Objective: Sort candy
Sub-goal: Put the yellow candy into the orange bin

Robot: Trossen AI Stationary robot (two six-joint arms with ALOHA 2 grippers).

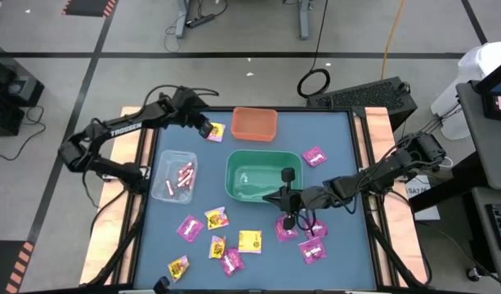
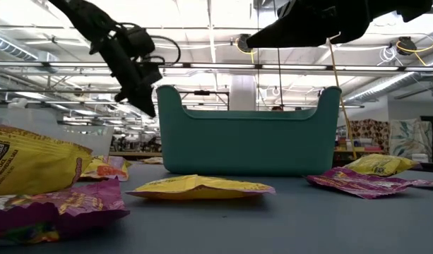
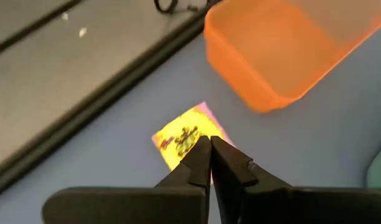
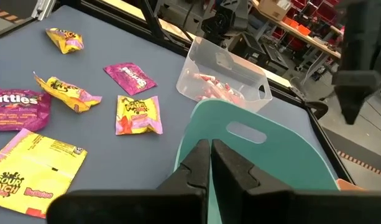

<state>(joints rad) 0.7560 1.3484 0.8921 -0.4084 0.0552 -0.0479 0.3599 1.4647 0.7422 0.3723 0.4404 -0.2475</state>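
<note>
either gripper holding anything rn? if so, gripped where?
Left gripper is holding nothing, above the small yellow wrapped candy packet, beside the orange plastic bin. Right gripper is shut on nothing, above the green plastic bin.

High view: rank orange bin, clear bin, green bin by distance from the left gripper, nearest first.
From the left gripper, empty above a yellow packet near the table's far edge:
1. Orange bin, just beside it toward the right arm's side.
2. Green bin and clear bin: too close to call. The green bin sits mid-table, the clear bin on the left arm's side.
</note>
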